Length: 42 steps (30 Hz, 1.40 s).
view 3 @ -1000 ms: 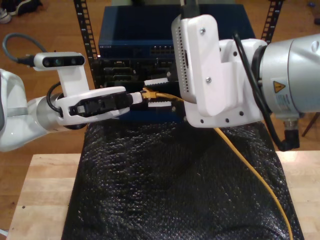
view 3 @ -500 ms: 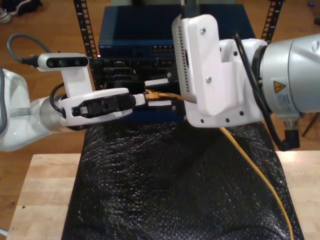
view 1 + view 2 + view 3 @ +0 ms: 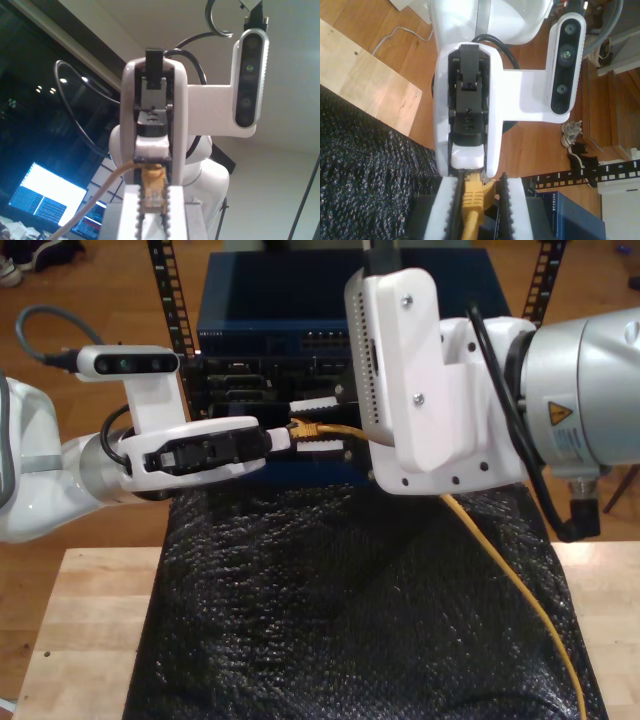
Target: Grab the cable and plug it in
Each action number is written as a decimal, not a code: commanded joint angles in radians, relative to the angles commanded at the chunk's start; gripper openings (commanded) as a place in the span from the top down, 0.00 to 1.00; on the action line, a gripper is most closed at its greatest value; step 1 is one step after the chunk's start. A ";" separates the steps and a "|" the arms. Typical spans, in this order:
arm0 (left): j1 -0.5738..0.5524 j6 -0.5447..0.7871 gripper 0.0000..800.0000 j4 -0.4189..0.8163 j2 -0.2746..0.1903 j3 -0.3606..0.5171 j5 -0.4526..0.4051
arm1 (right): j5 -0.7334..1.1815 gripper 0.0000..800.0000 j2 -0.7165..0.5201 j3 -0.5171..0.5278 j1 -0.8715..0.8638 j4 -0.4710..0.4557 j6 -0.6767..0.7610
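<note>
Change noted: over the last second my first gripper [image 3: 283,436], on the exterior view's left, has closed the gap to the plug [image 3: 300,425] and now sits against it. The cable [image 3: 500,570] has not visibly slackened. My second gripper [image 3: 300,424], on the exterior view's right, has not visibly shifted.

Assessment: this reads as a hand-over or a regrip at the plug. Insertion has not begun, and the plug hangs in the air short of the rack unit [image 3: 260,320].

Location: the plug is beyond the tabletop's [image 3: 90,620] far edge. From there the cable trails over the black mat [image 3: 300,620] to the near edge, at the exterior view's right.

Pincers:
- My second gripper's jaws are narrow and clamp the yellow boot [image 3: 472,200].
- My first gripper's jaws are narrow and flank the plug closely. They press on it.

View differences:
- The first wrist view shows the clear plug tip lying between the first gripper's serrated fingers [image 3: 129,210], which the exterior view leaves unclear.
- The second wrist view shows the boot's latch tab turned towards one finger [image 3: 512,210].
- The exterior view alone shows the cable's slack and the port rows behind the plug.
</note>
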 joint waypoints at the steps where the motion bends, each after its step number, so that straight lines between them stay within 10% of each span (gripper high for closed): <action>1: 0.000 -0.006 0.98 -0.002 0.000 0.000 0.000 | 0.000 0.74 0.000 0.000 0.000 0.000 0.000; 19: 0.000 -0.020 0.98 -0.002 0.002 -0.002 0.000 | 0.000 0.78 -0.002 0.000 0.000 0.000 0.002; 26: 0.000 -0.020 0.95 -0.002 0.002 0.000 0.002 | 0.000 0.97 -0.002 0.000 0.000 0.000 0.003; 42: 0.000 -0.035 0.42 -0.006 0.026 0.006 0.029 | 0.000 1.00 -0.002 0.000 0.000 0.000 0.003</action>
